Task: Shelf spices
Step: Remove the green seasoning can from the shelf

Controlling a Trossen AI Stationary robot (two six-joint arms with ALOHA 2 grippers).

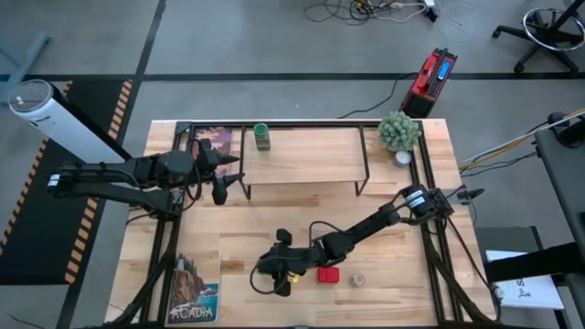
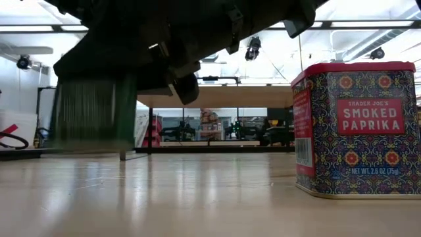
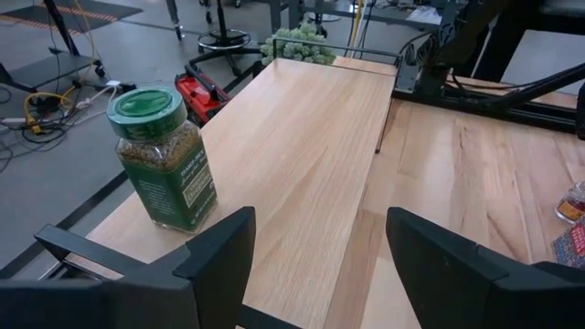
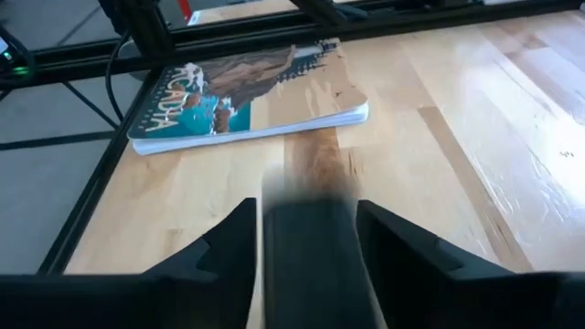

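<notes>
The green-capped jar [image 1: 262, 137] stands upright on the far left of the shelf's light board [image 1: 311, 157]; it also shows in the left wrist view [image 3: 163, 155]. My left gripper [image 1: 228, 183] is open and empty at the shelf's left end [image 3: 302, 137]. My right gripper [image 1: 274, 267] is low over the table's near middle, opening and letting go of the squat dark jar [image 4: 311, 256], which shows blurred in the low view [image 2: 92, 112]. The red square tin [image 1: 328, 274] and the tiny tan round jar [image 1: 357, 280] stand on the table to the right of that gripper. My right gripper is letting go of the squat dark jar, which is still between the two fingers. The fingers come nearly level from the table's right, pointing left. The jar is upright; its bottom [image 2: 92, 146] is at or just above the table, and I cannot tell which.
An Acadia book [image 1: 194, 288] lies at the near left, just beyond my right gripper. Another book [image 1: 212, 142] lies at the far left. A green potted plant [image 1: 399, 131] and a small white thing [image 1: 403, 157] stand at the far right. The red tin fills the right of the low view [image 2: 355, 125].
</notes>
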